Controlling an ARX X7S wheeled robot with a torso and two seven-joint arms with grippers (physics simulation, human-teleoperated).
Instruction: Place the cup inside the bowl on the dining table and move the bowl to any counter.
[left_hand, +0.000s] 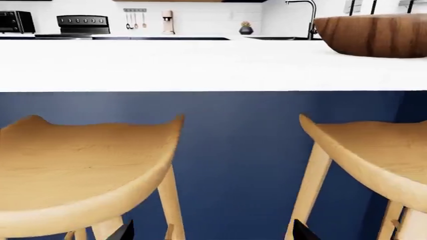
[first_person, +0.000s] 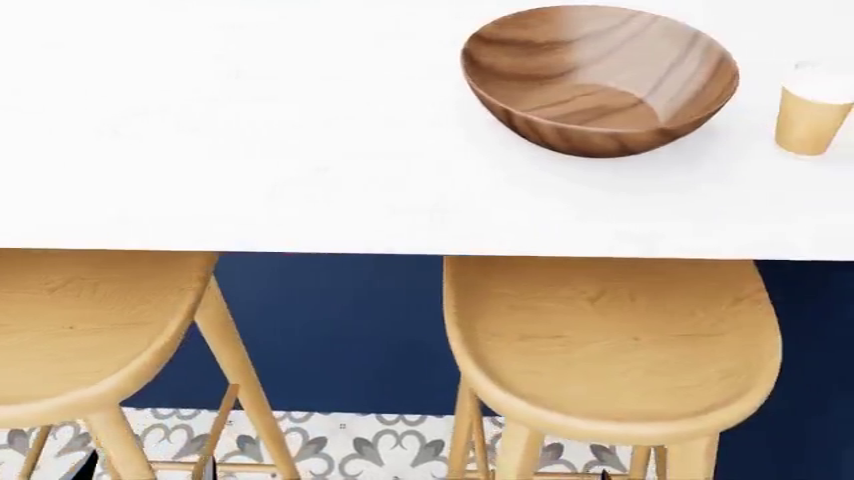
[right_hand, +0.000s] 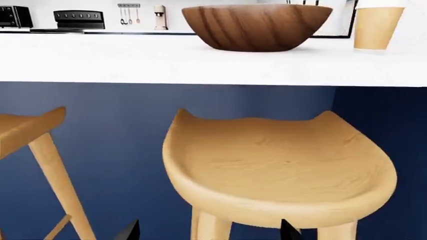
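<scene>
The dark brown wooden bowl (first_person: 601, 78) sits upright on the plain white dining table (first_person: 267, 150) at the far right. The tan paper cup (first_person: 814, 112) with a white lid stands just right of it, apart from it. Both also show in the right wrist view, bowl (right_hand: 257, 26) and cup (right_hand: 375, 25); the left wrist view shows the bowl (left_hand: 373, 34) only. My left gripper (left_hand: 210, 232) and right gripper (right_hand: 207, 231) are low, below the table edge, by the stools. Both are open and empty, only the dark fingertips showing.
Two light wooden bar stools (first_person: 614, 340) (first_person: 94, 330) stand between me and the table's navy blue front panel (first_person: 334, 320). Patterned floor tiles (first_person: 360, 445) lie below. A far kitchen counter with a stove (left_hand: 83, 22), microwave (left_hand: 17, 21) and sink tap (left_hand: 310, 15) runs behind the table.
</scene>
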